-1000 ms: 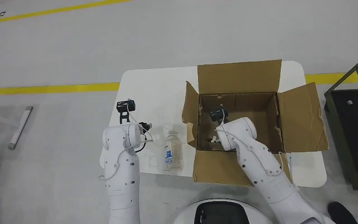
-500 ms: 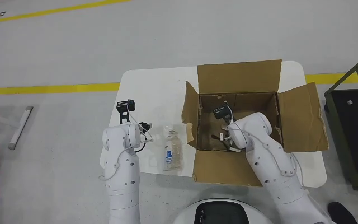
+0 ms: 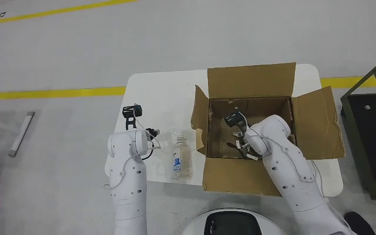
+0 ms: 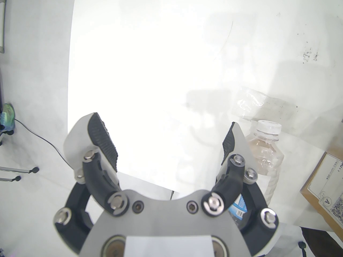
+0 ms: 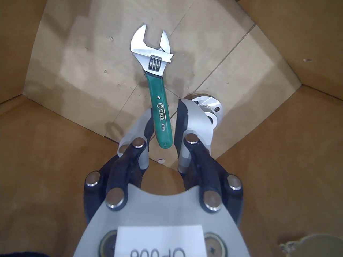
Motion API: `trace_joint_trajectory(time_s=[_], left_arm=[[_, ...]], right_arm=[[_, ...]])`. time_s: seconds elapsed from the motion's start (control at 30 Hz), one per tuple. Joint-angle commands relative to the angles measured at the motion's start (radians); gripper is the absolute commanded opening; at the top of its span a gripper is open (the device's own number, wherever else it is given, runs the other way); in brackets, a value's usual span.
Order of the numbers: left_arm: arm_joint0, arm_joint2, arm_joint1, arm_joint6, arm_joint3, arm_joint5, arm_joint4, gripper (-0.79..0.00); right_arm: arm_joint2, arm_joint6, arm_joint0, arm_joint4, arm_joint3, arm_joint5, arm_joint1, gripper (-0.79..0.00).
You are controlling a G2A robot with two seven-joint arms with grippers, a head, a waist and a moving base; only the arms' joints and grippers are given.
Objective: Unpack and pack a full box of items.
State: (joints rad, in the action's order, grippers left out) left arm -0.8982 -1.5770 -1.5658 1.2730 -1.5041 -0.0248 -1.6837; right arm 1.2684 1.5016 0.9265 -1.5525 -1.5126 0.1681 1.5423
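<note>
Inside the box point(image 3: 252, 79), our right tool point(image 5: 166, 110) pinches just the wrench point(image 5: 154, 64) end, so it could slip out.

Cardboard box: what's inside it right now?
A green-handled wrench, its handle between the part-open fingers of the right pincer. A silver flange lies on the box floor, partly covered by a finger. In the top view, the right arm covers part of the floor.

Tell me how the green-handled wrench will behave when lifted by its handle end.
The wrench looks rigid steel, so it should not flex. Its bare metal head sits far from the right end effector, so it will probably droop head-down. The glossy green handle may slip.
</note>
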Motion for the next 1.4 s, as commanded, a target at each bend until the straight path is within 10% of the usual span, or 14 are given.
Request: trace_joint_trajectory(time_s=[0.0, 1.37], left_arm=[[0.000, 0.000, 0.000, 0.000, 0.000, 0.000, 0.000, 0.000], [0.000, 0.000, 0.000, 0.000, 0.000, 0.000, 0.000, 0.000]], right_arm=[[0.001, -0.009, 0.007, 0.003, -0.002, 0.011, -0.002, -0.477], [0.032, -0.191, 0.079, 0.065, 0.011, 0.036, -0.040, -0.459]])
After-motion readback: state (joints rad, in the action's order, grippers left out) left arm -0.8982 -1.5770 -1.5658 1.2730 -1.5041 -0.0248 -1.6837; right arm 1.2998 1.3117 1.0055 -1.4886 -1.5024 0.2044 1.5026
